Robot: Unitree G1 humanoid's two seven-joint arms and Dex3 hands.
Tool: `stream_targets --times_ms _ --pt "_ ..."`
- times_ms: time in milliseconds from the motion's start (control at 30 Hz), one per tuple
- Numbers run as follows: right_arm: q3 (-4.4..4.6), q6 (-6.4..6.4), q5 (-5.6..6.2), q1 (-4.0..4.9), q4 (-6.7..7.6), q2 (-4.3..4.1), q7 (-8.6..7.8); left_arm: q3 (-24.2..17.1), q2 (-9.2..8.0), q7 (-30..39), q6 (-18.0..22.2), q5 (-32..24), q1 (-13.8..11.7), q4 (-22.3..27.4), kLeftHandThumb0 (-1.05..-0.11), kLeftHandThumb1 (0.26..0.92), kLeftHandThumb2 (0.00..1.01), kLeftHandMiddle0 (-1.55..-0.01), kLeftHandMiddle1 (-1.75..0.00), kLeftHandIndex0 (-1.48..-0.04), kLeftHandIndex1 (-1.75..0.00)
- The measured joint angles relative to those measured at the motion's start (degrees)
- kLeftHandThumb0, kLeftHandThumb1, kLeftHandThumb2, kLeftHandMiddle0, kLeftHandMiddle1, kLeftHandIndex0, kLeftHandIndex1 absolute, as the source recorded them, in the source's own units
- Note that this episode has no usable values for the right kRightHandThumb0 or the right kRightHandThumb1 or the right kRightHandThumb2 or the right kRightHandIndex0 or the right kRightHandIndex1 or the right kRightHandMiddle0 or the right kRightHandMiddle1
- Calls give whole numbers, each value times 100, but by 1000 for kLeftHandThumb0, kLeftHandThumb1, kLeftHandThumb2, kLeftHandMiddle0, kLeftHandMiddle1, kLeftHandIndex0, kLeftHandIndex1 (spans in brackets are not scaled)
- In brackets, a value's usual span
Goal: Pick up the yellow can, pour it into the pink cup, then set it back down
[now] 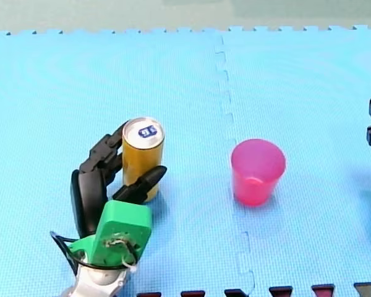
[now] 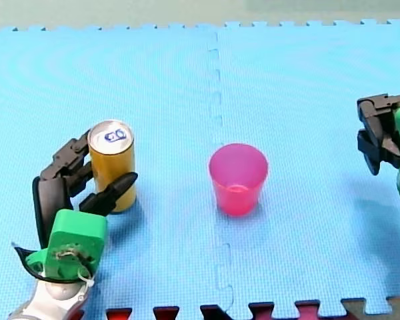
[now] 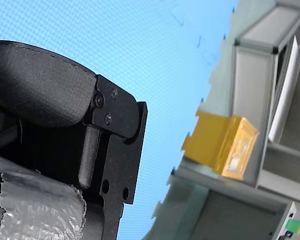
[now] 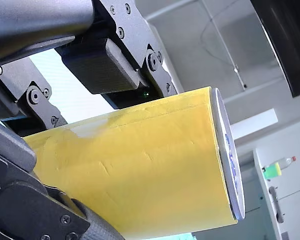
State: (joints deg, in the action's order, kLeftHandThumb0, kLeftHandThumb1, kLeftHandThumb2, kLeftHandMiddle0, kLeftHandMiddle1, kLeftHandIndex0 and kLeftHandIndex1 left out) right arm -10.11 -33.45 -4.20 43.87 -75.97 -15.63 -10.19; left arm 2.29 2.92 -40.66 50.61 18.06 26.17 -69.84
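The yellow can [image 1: 142, 158] stands upright on the blue foam mat, left of centre, its silver top facing up. My left hand [image 1: 136, 162] is closed around it, thumb across the near side and fingers [image 1: 105, 151] behind the far side. In the second wrist view the can [image 4: 140, 170] lies pressed between the black finger links [image 4: 105, 65]. The pink cup [image 1: 257, 171] stands upright a short way to the can's right, apart from both hands. My right hand [image 2: 377, 137] hangs at the far right edge and holds nothing.
A jigsaw seam [image 1: 226, 93] runs front to back through the mat, just left of the cup. The mat's toothed front edge [image 2: 273, 310] lies close to me. Beyond the mat's edge, the first wrist view shows a yellow box [image 3: 225, 145] on a metal frame.
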Motion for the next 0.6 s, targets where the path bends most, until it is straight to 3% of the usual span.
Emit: stream_targets --times_ms 600 --pt "36 6 -108 91 -8 -59 118 -348 173 1032 44 -707 23 -52 -400 917 1 -1266 -5 -1106 -1"
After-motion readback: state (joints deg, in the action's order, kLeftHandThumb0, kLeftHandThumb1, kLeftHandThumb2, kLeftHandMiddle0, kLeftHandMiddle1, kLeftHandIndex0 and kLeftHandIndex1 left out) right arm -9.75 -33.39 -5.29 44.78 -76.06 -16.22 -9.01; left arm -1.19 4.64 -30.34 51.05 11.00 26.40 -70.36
